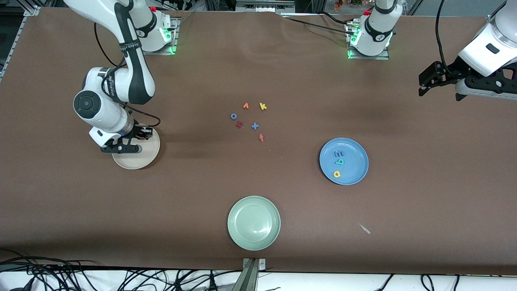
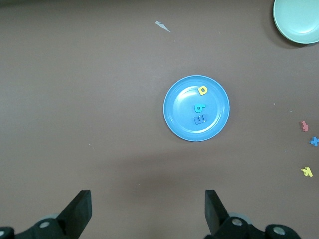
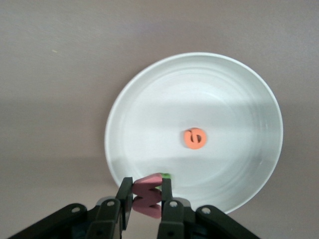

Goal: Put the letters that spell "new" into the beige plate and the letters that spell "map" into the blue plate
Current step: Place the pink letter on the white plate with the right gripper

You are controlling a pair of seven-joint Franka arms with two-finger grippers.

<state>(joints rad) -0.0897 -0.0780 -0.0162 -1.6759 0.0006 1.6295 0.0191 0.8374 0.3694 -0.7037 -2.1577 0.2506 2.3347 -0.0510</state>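
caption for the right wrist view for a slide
Right gripper shut on the pinkish-red "w" over the beige plate, orange "e" already inside.

Readable characters, all foam letters; no printed labels or brands legible elsewhere. Blue plate [image 1: 355, 151]: periwinkle "m" [image 1: 339, 153]; teal "a" [image 1: 340, 161]; yellow "p" [image 1: 337, 174]. Beige plate [image 3: 149, 104]: orange "e" [image 3: 194, 139]. Middle of the table [image 1: 404, 202]: yellow "k" [image 1: 263, 106]; blue "o" [image 1: 233, 116]; blue "x" [image 1: 255, 126]; remaining loose letters cannot be read.
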